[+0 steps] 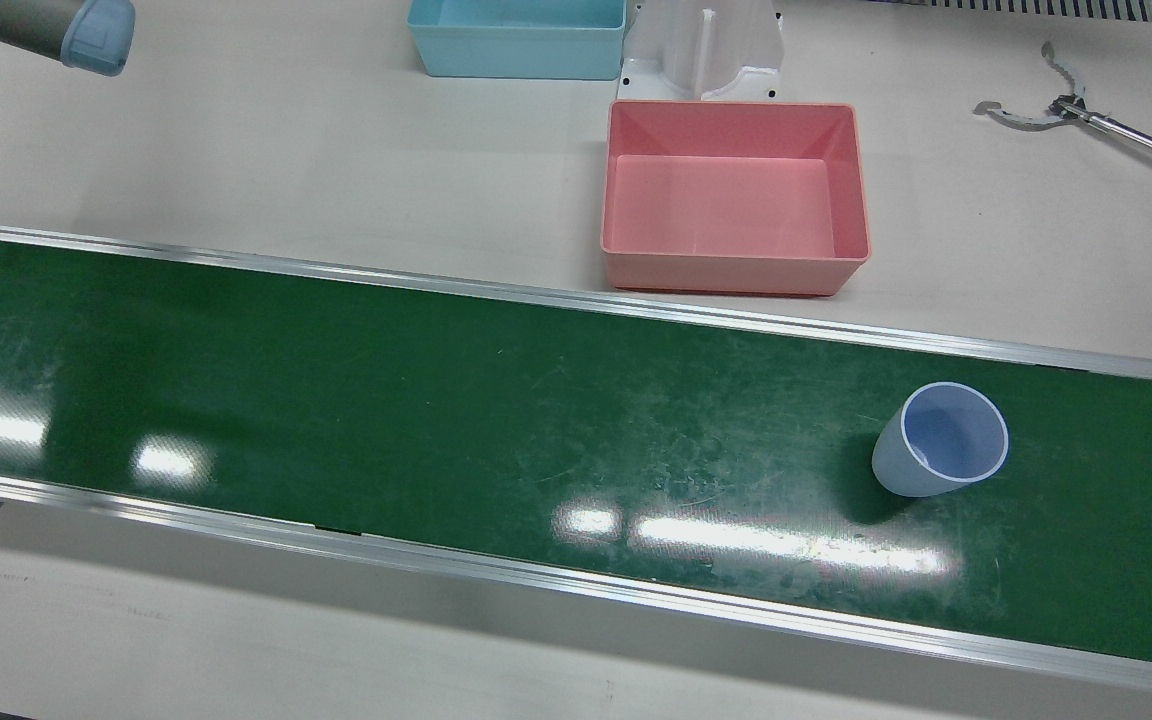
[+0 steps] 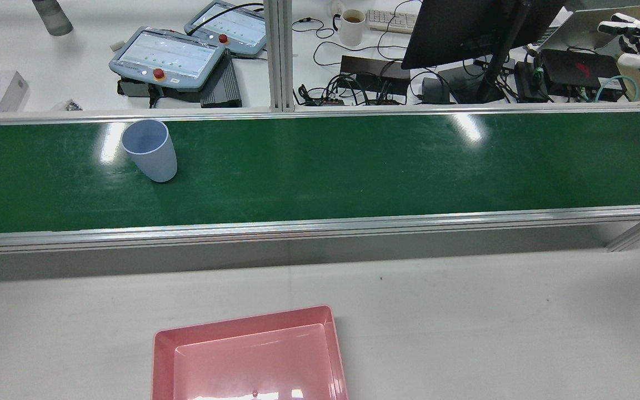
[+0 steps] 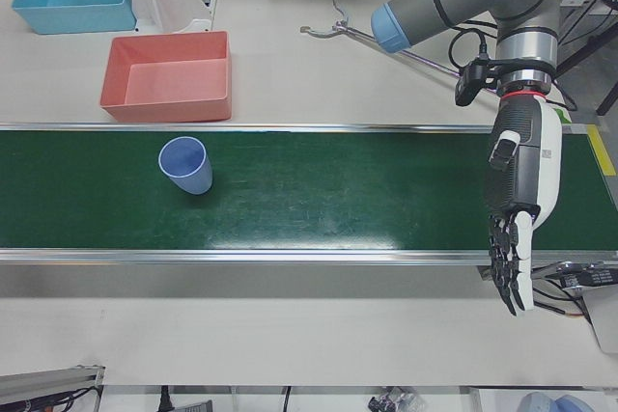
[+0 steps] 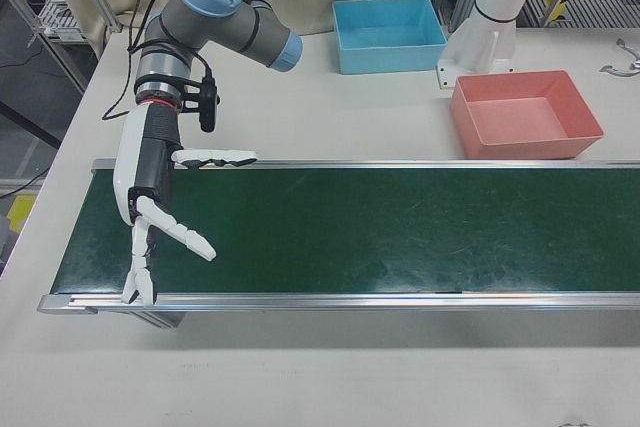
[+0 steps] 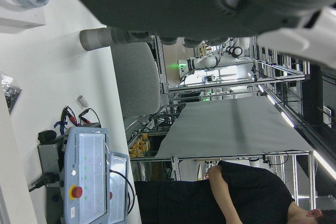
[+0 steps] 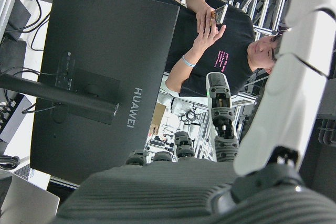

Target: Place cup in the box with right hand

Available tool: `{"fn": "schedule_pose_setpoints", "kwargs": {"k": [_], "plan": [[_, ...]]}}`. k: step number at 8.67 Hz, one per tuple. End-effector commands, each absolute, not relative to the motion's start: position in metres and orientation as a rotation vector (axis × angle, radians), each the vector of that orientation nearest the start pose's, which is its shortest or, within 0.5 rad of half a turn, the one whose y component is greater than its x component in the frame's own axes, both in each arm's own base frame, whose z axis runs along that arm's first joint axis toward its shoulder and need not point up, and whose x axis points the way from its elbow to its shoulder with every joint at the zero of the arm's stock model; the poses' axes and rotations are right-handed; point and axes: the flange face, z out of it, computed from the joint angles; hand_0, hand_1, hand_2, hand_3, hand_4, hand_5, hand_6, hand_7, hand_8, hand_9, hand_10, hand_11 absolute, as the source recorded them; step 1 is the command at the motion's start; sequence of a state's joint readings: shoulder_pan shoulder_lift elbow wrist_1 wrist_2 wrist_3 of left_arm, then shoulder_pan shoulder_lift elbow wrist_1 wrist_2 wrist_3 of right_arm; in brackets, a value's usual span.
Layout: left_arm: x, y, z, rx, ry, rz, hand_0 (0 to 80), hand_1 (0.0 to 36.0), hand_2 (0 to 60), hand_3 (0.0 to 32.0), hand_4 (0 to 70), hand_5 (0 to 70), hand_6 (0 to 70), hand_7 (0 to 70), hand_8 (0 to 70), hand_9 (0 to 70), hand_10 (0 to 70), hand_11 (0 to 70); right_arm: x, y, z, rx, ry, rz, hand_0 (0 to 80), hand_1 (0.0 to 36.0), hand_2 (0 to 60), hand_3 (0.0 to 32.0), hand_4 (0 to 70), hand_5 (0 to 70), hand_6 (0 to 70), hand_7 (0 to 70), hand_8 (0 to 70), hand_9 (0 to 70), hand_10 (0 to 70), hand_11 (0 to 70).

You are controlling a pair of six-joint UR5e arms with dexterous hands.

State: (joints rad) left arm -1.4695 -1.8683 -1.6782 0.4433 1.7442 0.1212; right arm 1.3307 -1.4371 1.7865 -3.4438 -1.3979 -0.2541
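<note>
A long green conveyor belt crosses a pale table, with monitors, cables and teach pendants crowding the desk on the far side in the rear view. The blue cup stands upright on the belt toward the robot's left end, mouth up and empty, touching nothing. The pink box sits empty on the table just off the belt's robot-side rail, with a blue bin further along beside an arm pedestal.

The right hand hangs over the opposite end of the belt, fingers spread apart and holding nothing, well apart from the cup. The left hand hangs at its own end of the belt, fingers straight and loosely apart, also empty.

The risks I see come mostly from that separation. The right arm has a long reach across to the cup; if the belt carries the cup, timing matters, and a late closure could knock the light, tapered cup over so it rolls. A smooth, tapering wall may slip upward out of a loose grip. On the carry, the box's near wall could catch the cup's base if it comes in low, and the left hand sits closer to the cup, so the arms could crowd one another.
</note>
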Motion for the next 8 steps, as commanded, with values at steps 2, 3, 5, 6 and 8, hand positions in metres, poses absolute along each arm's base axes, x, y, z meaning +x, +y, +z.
{"fn": "schedule_pose_setpoints", "kwargs": {"k": [2, 3, 5, 6, 8], "plan": [[-0.057, -0.588, 0.518, -0.16, 1.998, -2.043, 0.0, 0.0, 0.0, 0.0, 0.0, 0.0, 0.0, 0.0, 0.0, 0.0, 0.0, 0.0, 0.018, -0.547, 0.549, -0.223, 2.435, -2.325, 50.5, 12.2, 7.2, 0.0, 28.9, 4.8, 5.2, 15.8, 1.3, 2.5, 2.6, 5.2], [-0.057, -0.588, 0.518, -0.162, 1.998, -2.042, 0.0, 0.0, 0.0, 0.0, 0.0, 0.0, 0.0, 0.0, 0.0, 0.0, 0.0, 0.0, 0.004, -0.549, 0.553, -0.199, 2.45, -2.353, 50.3, 11.9, 6.7, 0.0, 29.3, 4.7, 5.3, 16.4, 1.4, 2.8, 2.9, 5.8], [-0.057, -0.588, 0.518, -0.16, 1.998, -2.043, 0.0, 0.0, 0.0, 0.0, 0.0, 0.0, 0.0, 0.0, 0.0, 0.0, 0.0, 0.0, 0.005, -0.55, 0.552, -0.2, 2.45, -2.348, 52.1, 12.5, 4.0, 0.0, 34.0, 5.1, 8.0, 29.7, 2.6, 7.5, 5.9, 10.1], [-0.057, -0.588, 0.518, -0.162, 1.998, -2.042, 0.0, 0.0, 0.0, 0.0, 0.0, 0.0, 0.0, 0.0, 0.0, 0.0, 0.0, 0.0, 0.005, -0.55, 0.552, -0.2, 2.449, -2.35, 53.5, 14.0, 4.8, 0.0, 36.6, 5.4, 9.0, 34.7, 2.2, 7.6, 7.0, 11.8], [-0.057, -0.588, 0.518, -0.162, 1.998, -2.042, 0.0, 0.0, 0.0, 0.0, 0.0, 0.0, 0.0, 0.0, 0.0, 0.0, 0.0, 0.0, 0.004, -0.551, 0.551, -0.2, 2.454, -2.347, 53.8, 14.4, 4.9, 0.0, 35.5, 5.6, 8.9, 33.4, 2.0, 7.2, 7.2, 12.1]]}}
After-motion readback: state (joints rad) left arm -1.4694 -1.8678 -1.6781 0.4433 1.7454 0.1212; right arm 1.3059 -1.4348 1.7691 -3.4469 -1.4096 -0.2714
